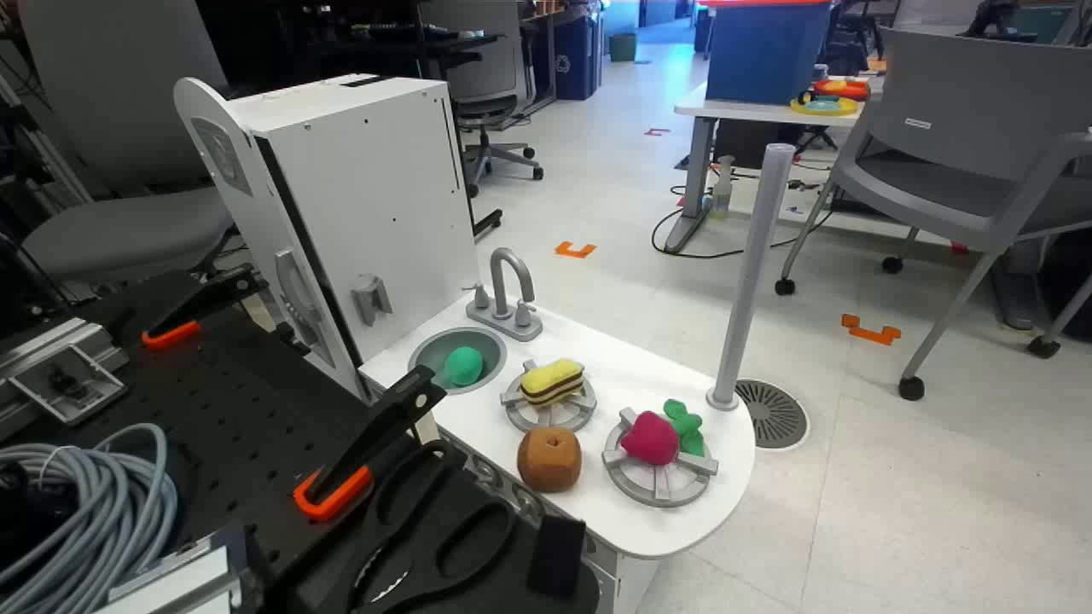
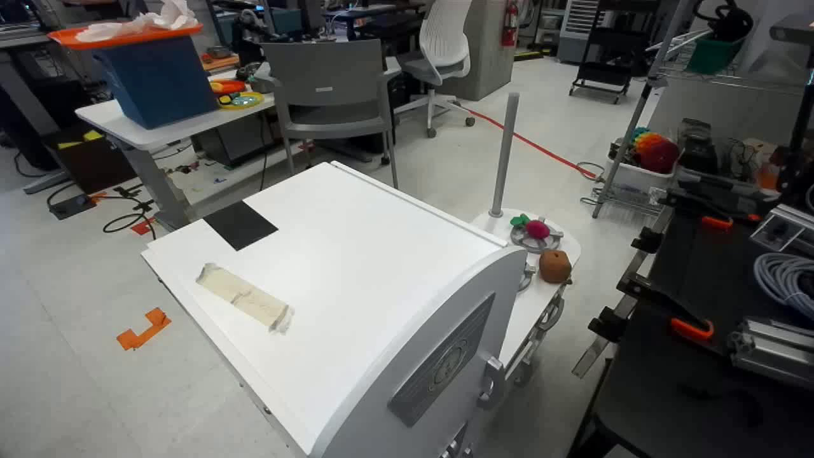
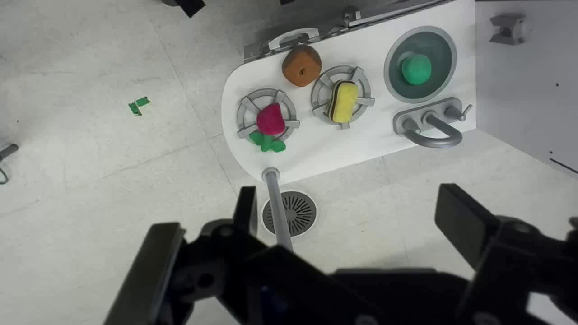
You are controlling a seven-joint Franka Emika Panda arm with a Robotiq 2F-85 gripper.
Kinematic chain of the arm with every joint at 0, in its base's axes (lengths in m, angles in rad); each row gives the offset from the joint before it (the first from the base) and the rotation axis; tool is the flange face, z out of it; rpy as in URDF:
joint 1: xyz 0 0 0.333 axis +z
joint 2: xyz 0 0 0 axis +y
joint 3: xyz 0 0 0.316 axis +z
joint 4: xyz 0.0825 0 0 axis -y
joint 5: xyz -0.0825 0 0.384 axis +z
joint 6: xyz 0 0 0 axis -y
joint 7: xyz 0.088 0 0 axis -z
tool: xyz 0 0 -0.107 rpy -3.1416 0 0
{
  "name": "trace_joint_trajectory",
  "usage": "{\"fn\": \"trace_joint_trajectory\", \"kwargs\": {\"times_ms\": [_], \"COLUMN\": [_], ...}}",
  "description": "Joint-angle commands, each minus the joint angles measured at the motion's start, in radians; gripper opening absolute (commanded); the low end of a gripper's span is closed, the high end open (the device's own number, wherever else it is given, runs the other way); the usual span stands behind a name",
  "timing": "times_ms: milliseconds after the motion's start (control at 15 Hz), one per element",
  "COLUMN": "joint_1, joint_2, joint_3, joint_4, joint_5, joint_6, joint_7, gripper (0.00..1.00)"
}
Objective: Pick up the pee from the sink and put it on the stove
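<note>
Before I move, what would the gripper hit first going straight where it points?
Possibly the grey pole, seen within the gap of the open gripper in the wrist view. Depth is unclear, so the gripper might slip past and meet the white counter instead.

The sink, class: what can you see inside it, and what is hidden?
A green ball lies inside the sink; whatever is beneath the ball is covered and cannot be seen.

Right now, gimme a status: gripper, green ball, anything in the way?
Gripper open, holding nothing. Green ball in sink. Likely in the way: yellow toy, red toy on stove burners.
</note>
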Motion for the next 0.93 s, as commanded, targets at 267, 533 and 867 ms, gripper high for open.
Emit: {"fn": "trace_joint_trajectory", "kwargs": {"times_ms": [267,533,867], "joint_1": [-0.018,-0.018,0.0], "joint_2": [0.001,0.001,0.032], "joint_3": [0.017,0.017,0.05], "joint_4": [0.002,0.002,0.01], "joint_5": [0.005,0.005,0.022], "joint_6": [-0.002,-0.002,0.023], "joint_7": [-0.004,-0.004,0.071], "gripper": [1.0,1.0,1.0]}}
